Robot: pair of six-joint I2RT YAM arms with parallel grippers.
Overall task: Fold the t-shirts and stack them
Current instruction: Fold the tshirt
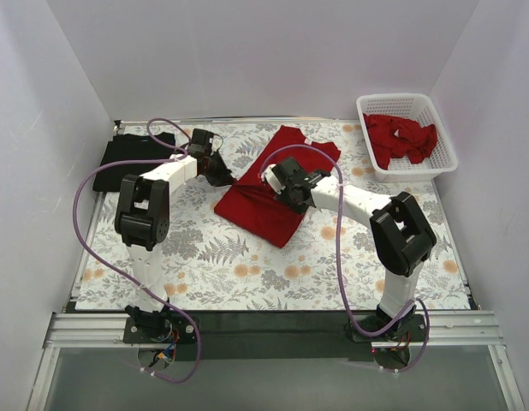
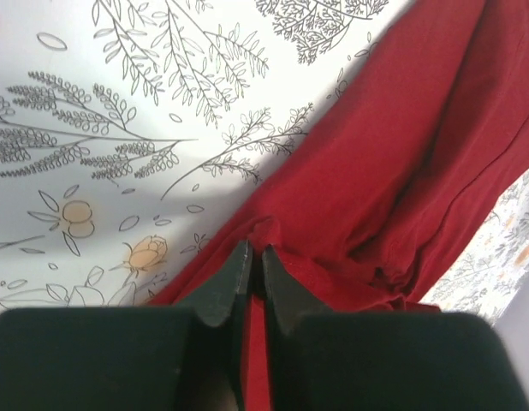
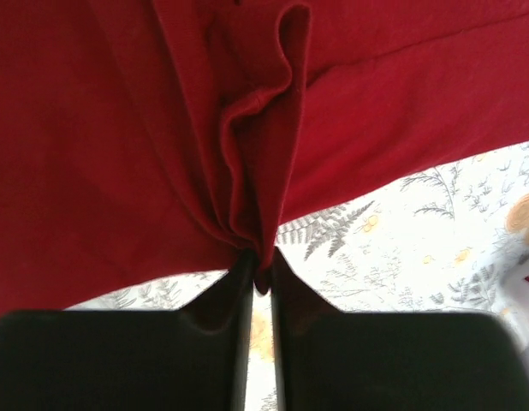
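Note:
A red t-shirt (image 1: 273,193) lies part-folded in the middle of the floral table cover. My left gripper (image 1: 220,171) is shut on its left edge; the left wrist view shows the cloth (image 2: 393,171) pinched between the fingertips (image 2: 243,265). My right gripper (image 1: 286,190) is shut on a bunched fold of the same shirt (image 3: 205,128), held a little above the table. A black t-shirt (image 1: 132,158) lies flat at the far left. More red t-shirts (image 1: 401,137) are heaped in the basket.
A white lattice basket (image 1: 444,163) stands at the far right corner. White walls close in the left, back and right sides. The floral cover (image 1: 247,265) reaches the near edge where the arm bases stand.

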